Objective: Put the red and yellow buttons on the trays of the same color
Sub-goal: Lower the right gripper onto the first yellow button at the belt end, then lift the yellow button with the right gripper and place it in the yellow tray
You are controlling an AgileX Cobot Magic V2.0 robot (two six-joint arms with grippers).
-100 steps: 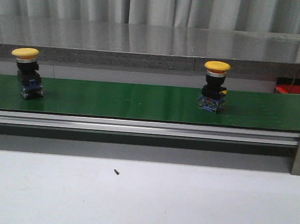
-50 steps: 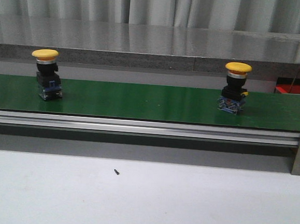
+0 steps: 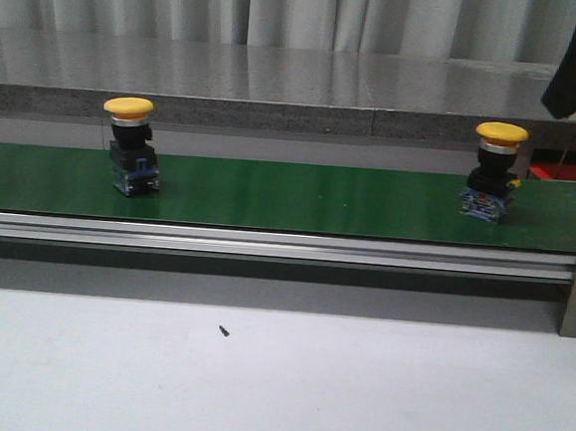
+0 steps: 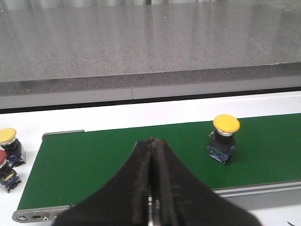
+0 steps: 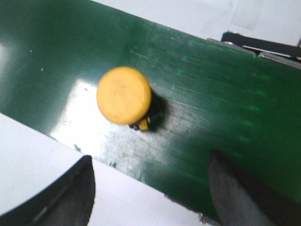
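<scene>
Sorting is judged barely begun: two yellow mushroom-capped push buttons (image 3: 131,159) (image 3: 491,185) are seen upright on the green conveyor belt (image 3: 299,196), no trays are shown, the right gripper (image 5: 150,188) is spread above one, and the left gripper (image 4: 153,188) is clenched empty.

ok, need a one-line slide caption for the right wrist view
Right gripper, fingers spread open, above a yellow button standing on the green belt.

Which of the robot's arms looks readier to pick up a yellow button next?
The right, probably. Its gripper hangs open close above the right-hand yellow button on the green belt. The left gripper has its jaws shut and sits back from the other yellow button.
</scene>
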